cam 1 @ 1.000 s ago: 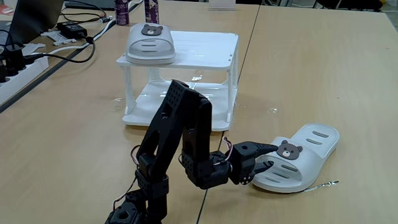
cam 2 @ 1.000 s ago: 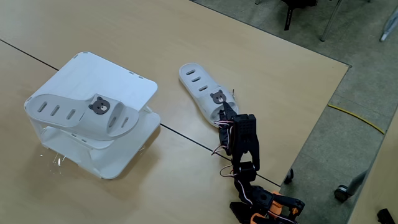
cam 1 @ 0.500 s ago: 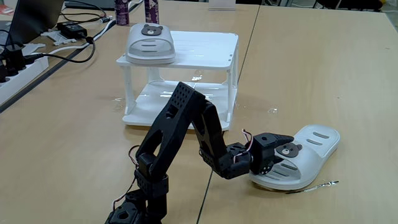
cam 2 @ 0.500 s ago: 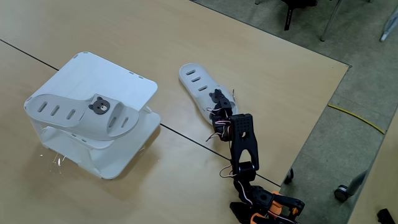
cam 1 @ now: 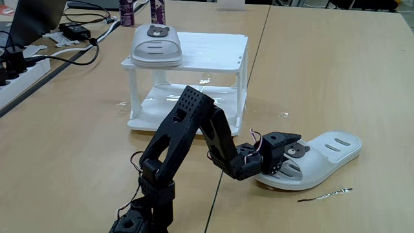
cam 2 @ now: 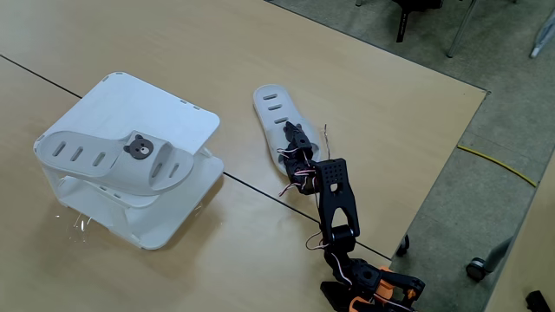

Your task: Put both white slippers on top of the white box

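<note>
One white slipper [cam 1: 157,46] [cam 2: 100,160] lies on the left part of the white box's top [cam 1: 217,46] [cam 2: 169,108], bear badge up. The other white slipper [cam 1: 333,150] [cam 2: 272,102] lies flat on the table to the right of the box. My gripper [cam 1: 288,154] [cam 2: 291,140] is low at this slipper's strap end. One finger sits over the strap beside the bear badge and the other reaches into the foot opening. The jaws stand open around the strap. The right half of the box top is bare.
A power strip with black cables [cam 1: 26,59] and two bottles [cam 1: 127,11] stand at the far left in a fixed view. A thin metal pin [cam 1: 325,193] lies by the slipper. The table's edge [cam 2: 442,186] drops to the floor close to the arm's base.
The arm stretched out and pushed its jaws further onto the strap. The slipper on the table slid away from the arm and turned a little. The slipper on the box stayed put.
</note>
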Robot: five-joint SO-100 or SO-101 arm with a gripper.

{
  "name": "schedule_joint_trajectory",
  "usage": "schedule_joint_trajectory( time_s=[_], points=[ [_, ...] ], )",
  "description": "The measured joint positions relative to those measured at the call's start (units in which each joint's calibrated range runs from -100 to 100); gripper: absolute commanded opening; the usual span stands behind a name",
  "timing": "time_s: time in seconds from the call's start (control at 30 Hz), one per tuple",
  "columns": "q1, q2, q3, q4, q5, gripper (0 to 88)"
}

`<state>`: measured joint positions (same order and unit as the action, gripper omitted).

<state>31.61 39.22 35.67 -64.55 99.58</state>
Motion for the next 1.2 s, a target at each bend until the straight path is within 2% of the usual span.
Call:
schedule_joint_trajectory(
  time_s=[0.2,0.3,0.63,0.77,0.97,1.2],
  points=[
    [0.30,0.00,-0.09,0.17,0.00,0.8],
    [0.75,-0.16,-3.41,4.55,0.00,0.8],
    [3.37,-26.14,-20.66,51.33,0.00,0.8],
    [3.15,-35.96,-25.16,61.29,0.00,0.8],
    [3.22,-49.81,-26.24,69.79,0.00,0.8],
    [3.22,-59.38,-26.33,71.76,0.00,0.8]
  ],
)
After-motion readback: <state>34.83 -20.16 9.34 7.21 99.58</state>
